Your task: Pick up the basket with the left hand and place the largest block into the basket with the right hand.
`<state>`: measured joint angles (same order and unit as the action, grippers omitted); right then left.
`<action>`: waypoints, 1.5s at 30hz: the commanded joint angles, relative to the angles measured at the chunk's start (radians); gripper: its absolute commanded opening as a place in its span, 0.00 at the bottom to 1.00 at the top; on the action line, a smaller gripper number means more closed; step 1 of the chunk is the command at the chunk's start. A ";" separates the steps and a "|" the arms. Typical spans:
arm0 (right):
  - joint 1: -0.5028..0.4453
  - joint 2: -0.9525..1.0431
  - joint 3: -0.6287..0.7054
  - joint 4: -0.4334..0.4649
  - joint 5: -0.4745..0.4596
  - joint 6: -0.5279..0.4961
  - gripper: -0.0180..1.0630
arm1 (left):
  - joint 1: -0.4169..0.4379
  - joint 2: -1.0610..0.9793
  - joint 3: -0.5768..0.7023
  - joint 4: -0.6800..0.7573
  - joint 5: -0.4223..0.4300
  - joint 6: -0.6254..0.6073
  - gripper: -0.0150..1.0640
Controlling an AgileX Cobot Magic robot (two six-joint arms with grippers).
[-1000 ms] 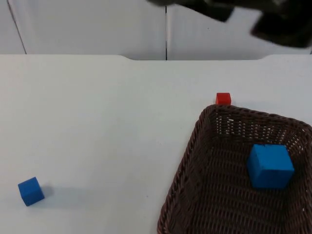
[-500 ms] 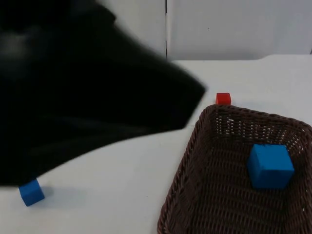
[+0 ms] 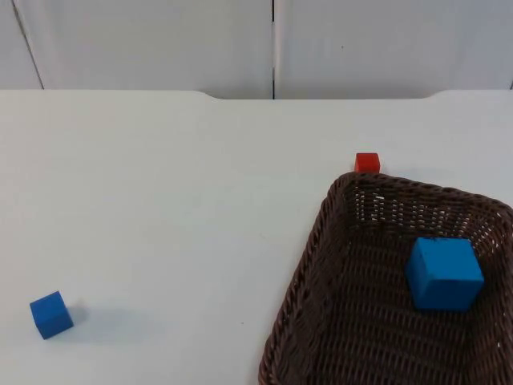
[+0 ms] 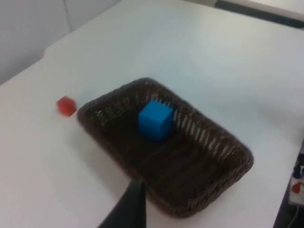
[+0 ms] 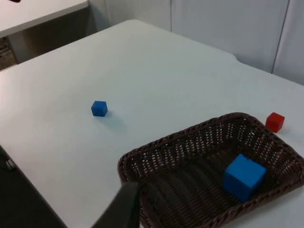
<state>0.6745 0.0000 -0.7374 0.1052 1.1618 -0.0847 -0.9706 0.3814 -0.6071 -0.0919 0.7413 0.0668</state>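
One large blue block [image 3: 443, 273] sits inside the wicker basket [image 3: 321, 265], on the right arm's side; finger states cannot be told.

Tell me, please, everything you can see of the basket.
The basket is a dark brown wicker tray, rectangular with rounded corners, low openwork walls and a woven floor. It rests flat on the white table, unheld. A large blue block sits inside it, near one end. A small red block stands just outside its far rim.
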 commanded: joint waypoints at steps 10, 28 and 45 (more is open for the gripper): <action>-0.003 0.000 0.004 0.032 0.001 -0.075 0.99 | -0.006 -0.298 0.004 0.120 0.274 -0.133 0.99; -0.003 0.000 0.083 0.054 -0.033 -0.088 0.99 | -0.006 -0.381 0.111 0.156 0.336 -0.170 0.99; -0.003 0.000 0.223 -0.105 -0.083 0.067 0.99 | -0.006 -0.381 0.111 0.179 0.336 -0.181 0.99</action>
<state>0.6745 0.0017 -0.5199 0.0137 1.0789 -0.0257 -0.9722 0.0039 -0.5006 0.0784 1.0815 -0.1059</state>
